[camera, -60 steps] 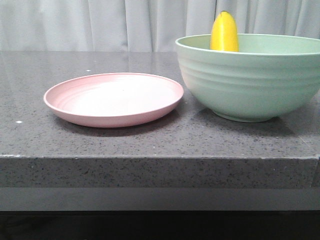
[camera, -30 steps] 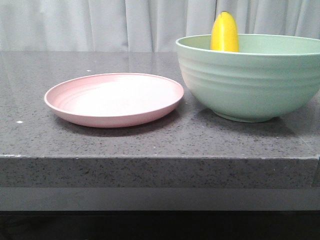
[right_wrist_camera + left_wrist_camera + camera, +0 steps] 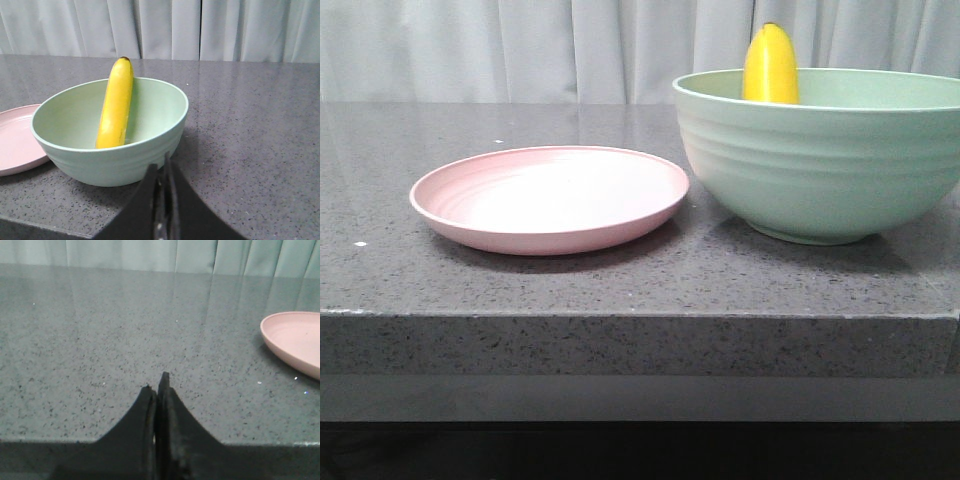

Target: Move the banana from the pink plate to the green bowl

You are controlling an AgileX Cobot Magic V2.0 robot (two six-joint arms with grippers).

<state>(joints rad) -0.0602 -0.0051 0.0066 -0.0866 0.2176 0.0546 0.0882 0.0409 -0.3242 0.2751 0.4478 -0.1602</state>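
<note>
Only the fingers of each arm show, both pairs in matte black. The left gripper (image 3: 158,385) has two broad, curved fingers that taper to thin pointed tips, their inner faces slightly rough and scuffed. The right gripper (image 3: 161,167) looks the same: black, flaring wide at the base, narrowing to slim tips, with a small pale speck along the seam.

Dark grey speckled stone table (image 3: 520,280), glossy top; thick slab front edge, lighter grey band beneath it, black below that; pale grey-white pleated curtain (image 3: 520,50) runs full width behind the far edge; curtain folds reflect faintly in the top near the far edge; soft even light, few small white flecks near the left edge.
</note>
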